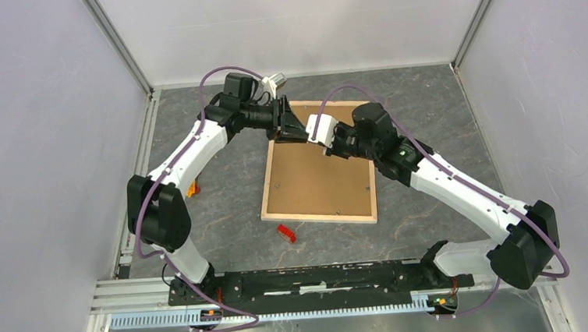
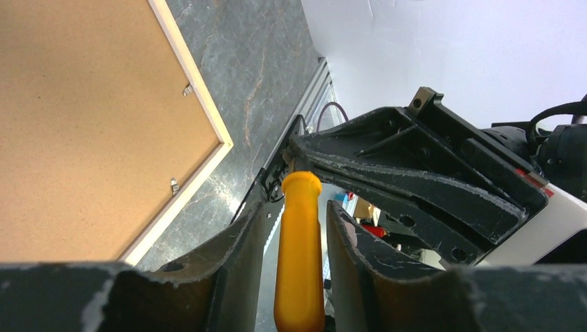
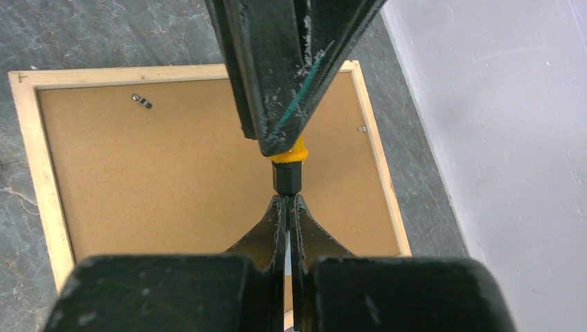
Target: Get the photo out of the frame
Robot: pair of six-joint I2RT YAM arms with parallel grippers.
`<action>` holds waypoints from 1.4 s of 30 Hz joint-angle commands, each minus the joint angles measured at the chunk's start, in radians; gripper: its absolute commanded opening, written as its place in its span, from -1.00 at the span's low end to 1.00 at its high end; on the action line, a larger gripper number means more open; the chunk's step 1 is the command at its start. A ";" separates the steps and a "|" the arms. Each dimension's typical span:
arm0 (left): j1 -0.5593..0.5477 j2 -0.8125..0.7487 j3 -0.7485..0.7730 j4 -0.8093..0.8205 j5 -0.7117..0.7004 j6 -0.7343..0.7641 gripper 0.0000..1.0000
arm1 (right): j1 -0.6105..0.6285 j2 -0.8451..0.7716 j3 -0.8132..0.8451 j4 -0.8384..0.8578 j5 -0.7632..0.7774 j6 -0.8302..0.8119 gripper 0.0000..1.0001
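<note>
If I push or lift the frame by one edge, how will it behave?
Probably stiff: the frame has pale wood edges all round. Pushed, it would likely slide, not tip, since it lies flat on the table. The backing board may stay put when lifted; small metal tabs sit at its edge.

Top view looks down from behind; close wrist views share the frame (image 3: 43,173), left apparently tilted.

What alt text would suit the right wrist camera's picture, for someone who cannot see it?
The right gripper, shut, touches the black collar of a yellow-handled tool that the left gripper surrounds from above. Below, a large rectangular frame with pale wood edges lies back up, brown backing board showing, on a grey marbled table.
</note>
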 commanded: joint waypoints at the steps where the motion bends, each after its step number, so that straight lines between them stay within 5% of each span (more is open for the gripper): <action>1: 0.002 -0.042 0.024 -0.009 0.010 0.051 -0.09 | -0.002 0.005 0.019 0.051 0.002 0.011 -1.00; 12: -0.002 -0.046 0.014 0.017 0.013 0.034 -0.13 | -0.002 -0.003 0.015 0.035 -0.065 0.006 -1.00; 18: -0.007 -0.049 0.013 0.020 0.012 0.040 -0.66 | -0.003 -0.001 0.014 0.037 -0.047 0.012 -0.97; 20: 0.000 -0.057 0.008 0.002 -0.013 0.052 -0.84 | -0.002 0.000 0.015 0.034 -0.009 0.045 -0.55; 23: 0.028 -0.071 0.010 -0.042 -0.064 0.102 -0.95 | -0.063 -0.003 0.003 0.019 -0.008 0.092 0.43; 25: 0.034 -0.077 0.031 -0.112 -0.142 0.194 -0.96 | -0.162 0.014 0.002 0.004 -0.073 0.141 0.69; 33: 0.047 -0.082 0.074 -0.294 -0.548 0.481 -0.96 | -0.417 0.268 0.101 -0.090 -0.028 0.317 0.79; 42: 0.052 0.022 0.227 -0.435 -0.796 0.712 -0.96 | -0.489 0.457 0.138 -0.063 0.020 0.442 0.75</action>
